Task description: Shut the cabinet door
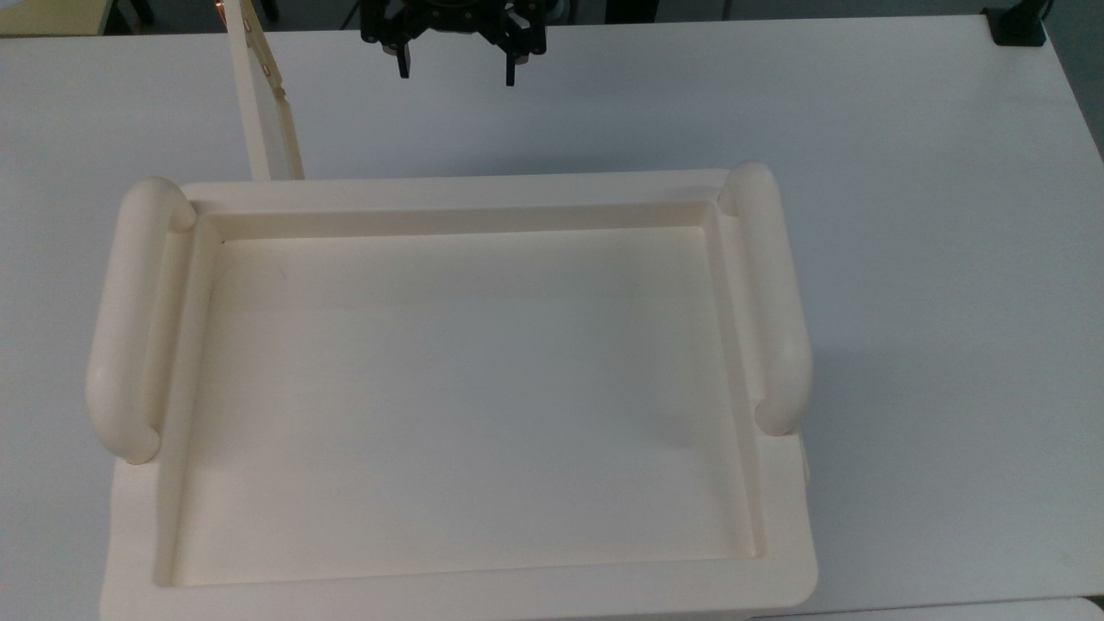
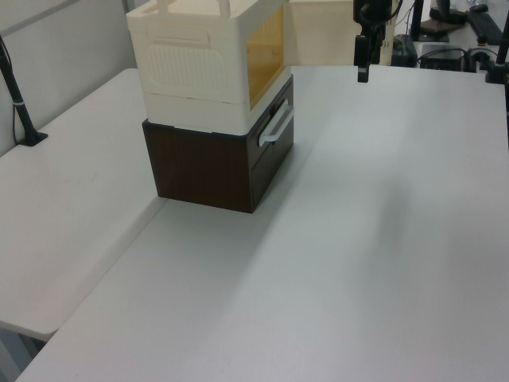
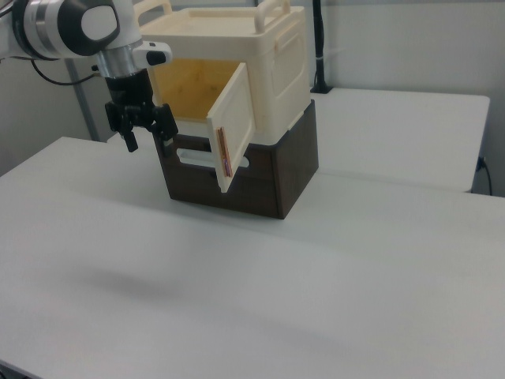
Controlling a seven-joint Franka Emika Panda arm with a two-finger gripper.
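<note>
Above white table [image 1: 906, 216], gripper [image 1: 454, 71] (jaws spread, empty) hangs beside the swung-out cabinet door [image 1: 263, 103], apart.

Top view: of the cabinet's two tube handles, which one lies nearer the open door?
The handle on the top view's left; the cabinet door juts out beyond its corner, far from the other handle.

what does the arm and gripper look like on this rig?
White, rounded arm with a grey-black joint cap and a silver wrist section. The gripper is black, with two slim dark fingers. A dark cable trails behind the arm in the right view.
</note>
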